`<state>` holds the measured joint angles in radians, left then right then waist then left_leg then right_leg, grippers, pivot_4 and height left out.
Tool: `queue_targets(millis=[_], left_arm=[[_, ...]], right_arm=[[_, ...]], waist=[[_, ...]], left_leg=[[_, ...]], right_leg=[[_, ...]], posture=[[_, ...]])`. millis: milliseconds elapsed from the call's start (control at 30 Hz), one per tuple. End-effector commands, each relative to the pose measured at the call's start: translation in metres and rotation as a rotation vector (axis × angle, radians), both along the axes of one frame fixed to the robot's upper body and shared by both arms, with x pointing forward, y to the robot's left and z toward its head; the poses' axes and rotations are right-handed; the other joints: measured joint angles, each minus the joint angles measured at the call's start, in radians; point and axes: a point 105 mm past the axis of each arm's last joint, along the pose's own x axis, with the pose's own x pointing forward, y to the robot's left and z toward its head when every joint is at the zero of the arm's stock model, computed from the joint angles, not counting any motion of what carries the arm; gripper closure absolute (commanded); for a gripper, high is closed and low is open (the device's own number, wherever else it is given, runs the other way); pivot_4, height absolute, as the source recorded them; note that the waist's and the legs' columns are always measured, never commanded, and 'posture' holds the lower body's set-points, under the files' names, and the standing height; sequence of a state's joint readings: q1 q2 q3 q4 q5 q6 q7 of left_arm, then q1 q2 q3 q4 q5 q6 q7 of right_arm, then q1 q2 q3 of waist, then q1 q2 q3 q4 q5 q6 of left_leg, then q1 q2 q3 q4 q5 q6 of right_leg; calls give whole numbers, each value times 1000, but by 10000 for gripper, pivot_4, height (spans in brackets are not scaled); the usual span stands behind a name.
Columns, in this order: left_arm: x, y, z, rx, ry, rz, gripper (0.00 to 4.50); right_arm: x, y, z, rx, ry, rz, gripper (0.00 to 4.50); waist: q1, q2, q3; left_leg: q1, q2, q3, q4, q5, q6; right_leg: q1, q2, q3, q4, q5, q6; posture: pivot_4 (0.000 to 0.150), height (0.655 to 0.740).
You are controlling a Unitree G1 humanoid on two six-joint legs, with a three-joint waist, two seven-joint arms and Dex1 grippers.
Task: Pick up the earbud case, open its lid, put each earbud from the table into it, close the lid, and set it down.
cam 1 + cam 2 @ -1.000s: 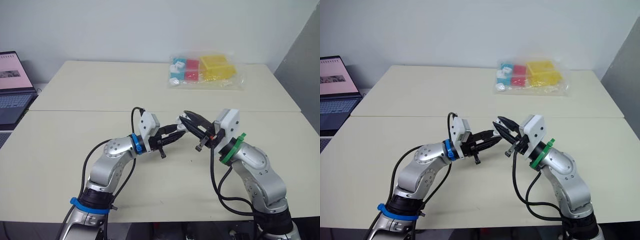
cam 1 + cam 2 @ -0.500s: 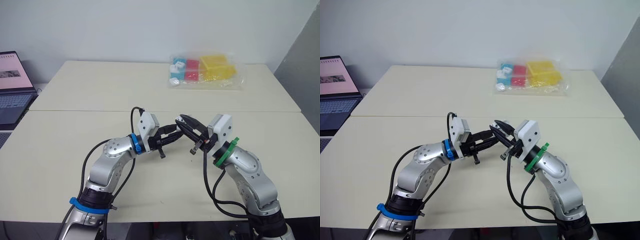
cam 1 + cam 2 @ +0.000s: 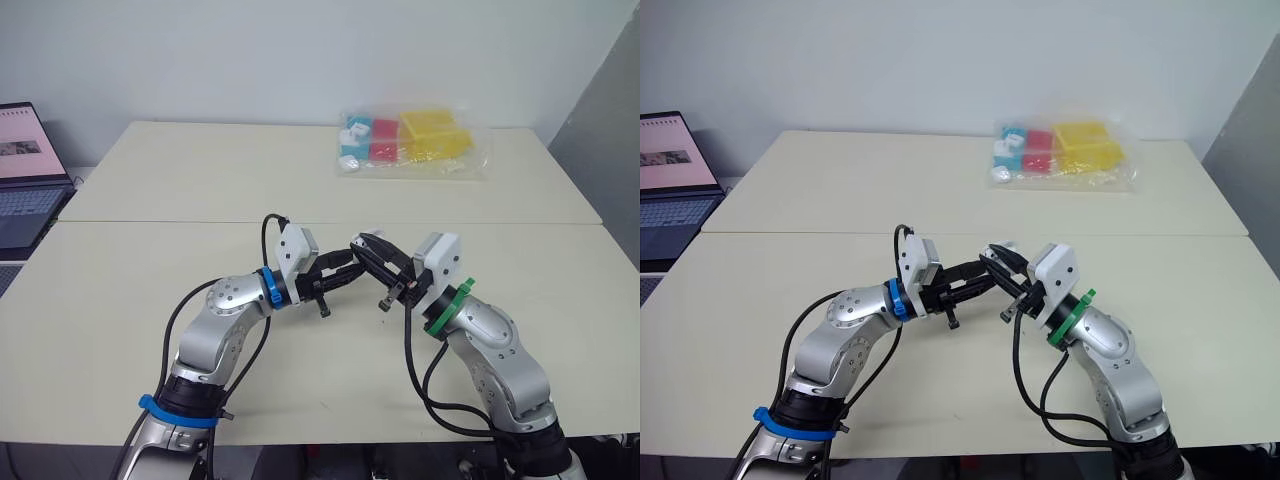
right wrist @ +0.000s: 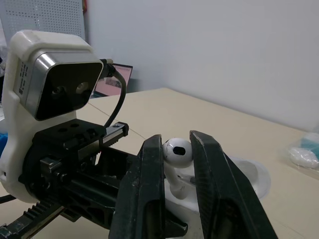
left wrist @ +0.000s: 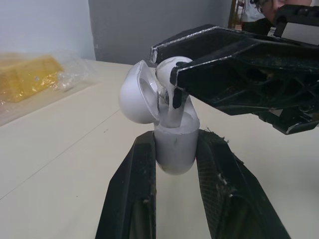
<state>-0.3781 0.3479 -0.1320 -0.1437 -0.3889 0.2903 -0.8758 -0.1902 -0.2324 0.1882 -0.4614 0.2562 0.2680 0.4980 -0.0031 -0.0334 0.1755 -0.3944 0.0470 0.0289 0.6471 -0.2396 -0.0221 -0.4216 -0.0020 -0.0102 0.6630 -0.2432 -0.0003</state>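
Up close, the left gripper [image 5: 178, 142] has its two black fingers [image 5: 134, 189] clenched on the rounded body of the white earbud case [image 5: 172, 154], one finger on either side, so the case stands upright between them, lifted off the counter [image 3: 150, 190]. Its lid [image 5: 135, 97] is swung open and leans back from the rim. Directly above the case, the right gripper [image 4: 177, 144] meets it from the opposite side, its fingers [image 4: 149, 184] grasping a white earbud [image 4: 175, 151] by the bulb. The earbud's stem points down into the mouth of the case; whether it is fully seated cannot be told. The two arms slant in toward the case from either side. Well beyond the case, near the counter's far edge, lies a clear plastic bag [image 3: 412, 142] of yellow, red and blue boxes. Far to the robot's left of the case, an open laptop [image 3: 25, 190] sits at the counter's side.
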Motion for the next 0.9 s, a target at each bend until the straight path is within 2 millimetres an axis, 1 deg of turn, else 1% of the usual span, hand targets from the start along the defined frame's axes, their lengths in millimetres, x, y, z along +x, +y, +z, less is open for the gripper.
queue_targets(millis=[33, 267, 333, 400, 500, 633, 667, 800, 867, 900], left_arm=[[-1, 1, 12, -31, -43, 1, 37217], [-1, 1, 14, -35, -46, 2, 37217], [-1, 1, 14, -34, -47, 2, 37217], [-1, 1, 14, -34, -47, 3, 37217], [-1, 1, 14, -35, -46, 4, 37217], [-1, 1, 14, -35, -45, 6, 37218], [-1, 1, 14, -35, -44, 6, 37218], [-1, 2, 14, -31, -44, 9, 37218], [-1, 2, 13, -28, -43, 12, 37218], [-1, 3, 13, -26, -43, 12, 37218]], right_arm=[[-3, 1, 4, 15, -25, 4, 40937], [-2, 1, 2, 31, 1, 9, 40937], [-2, 0, 2, 48, 11, 7, 33816], [-2, -1, 2, 45, 10, 2, 27962], [-2, -3, 5, 36, -5, -6, 17055], [-5, -6, 12, 34, -26, -6, 2739], [-6, -7, 13, 33, -29, -7, 30], [-10, -10, 18, 22, -46, -3, 0], [-19, -16, 29, -4, -78, 19, 0], [-22, -22, 38, -21, -97, 26, 0]], waist=[[0, 0, 0], [0, 0, 0], [0, 0, 0], [0, 0, 0], [0, 0, 0], [0, 0, 0], [0, 0, 0], [0, 0, 0], [0, 0, 0], [0, 0, 0]], left_leg=[[0, 0, 0, 0, 0, 0], [0, 0, 0, 0, 0, 0], [0, 0, 0, 0, 0, 0], [0, 0, 0, 0, 0, 0], [0, 0, 0, 0, 0, 0], [0, 0, 0, 0, 0, 0], [0, 0, 0, 0, 0, 0], [0, 0, 0, 0, 0, 0], [0, 0, 0, 0, 0, 0], [0, 0, 0, 0, 0, 0]], right_leg=[[0, 0, 0, 0, 0, 0], [0, 0, 0, 0, 0, 0], [0, 0, 0, 0, 0, 0], [0, 0, 0, 0, 0, 0], [0, 0, 0, 0, 0, 0], [0, 0, 0, 0, 0, 0], [0, 0, 0, 0, 0, 0], [0, 0, 0, 0, 0, 0], [0, 0, 0, 0, 0, 0], [0, 0, 0, 0, 0, 0]], posture=[[1500, 7359], [1500, 7359], [1500, 7359], [1500, 7359], [1500, 7359], [1500, 7359], [1500, 7359], [1500, 7359], [1500, 7359], [1500, 7359]])
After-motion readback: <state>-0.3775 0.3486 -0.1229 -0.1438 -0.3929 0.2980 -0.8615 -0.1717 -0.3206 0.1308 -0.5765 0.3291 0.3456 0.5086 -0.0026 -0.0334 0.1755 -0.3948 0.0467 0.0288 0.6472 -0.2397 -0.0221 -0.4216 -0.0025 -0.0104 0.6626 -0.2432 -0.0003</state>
